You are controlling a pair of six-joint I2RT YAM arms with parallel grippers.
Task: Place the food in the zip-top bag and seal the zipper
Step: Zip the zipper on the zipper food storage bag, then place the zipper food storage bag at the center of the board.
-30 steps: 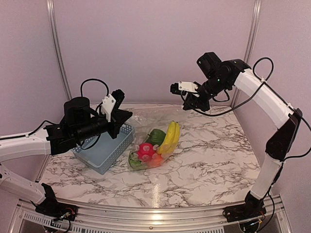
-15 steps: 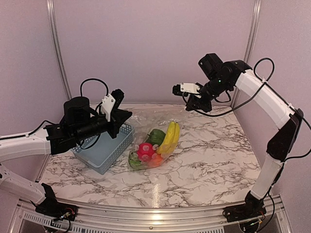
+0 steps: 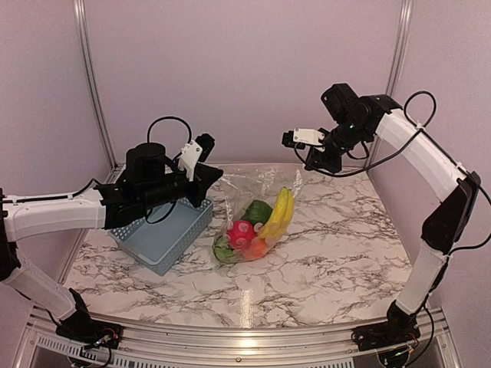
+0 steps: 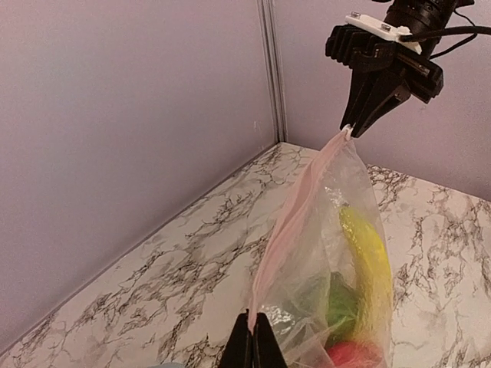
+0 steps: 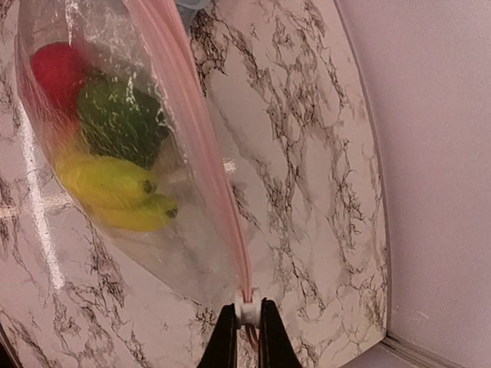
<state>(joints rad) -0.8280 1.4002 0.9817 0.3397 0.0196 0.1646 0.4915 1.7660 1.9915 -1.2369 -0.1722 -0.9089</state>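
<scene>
The clear zip-top bag (image 3: 253, 211) hangs stretched between my two grippers above the marble table. Inside it lie a yellow banana (image 3: 281, 215), a green piece (image 3: 257, 210), a red fruit (image 3: 240, 231) and an orange piece (image 3: 258, 247). My left gripper (image 4: 255, 337) is shut on the left end of the pinkish zipper strip (image 4: 295, 211). My right gripper (image 5: 247, 318) is shut on the small white zipper slider (image 5: 247, 310) at the strip's right end (image 5: 207, 146). The fruit also shows in the right wrist view (image 5: 115, 115). The bag's bottom hangs above the table.
The blue-grey slotted basket (image 3: 161, 234) stands on the table left of the bag, under my left arm. The back wall and metal corner posts (image 3: 90, 84) close the far side. The marble table (image 3: 337, 245) stretches to the right.
Both grippers moved right a little with the bag. The bag now hangs taut and more upright, its fruit shifted right. The left arm reached farther over the basket.
</scene>
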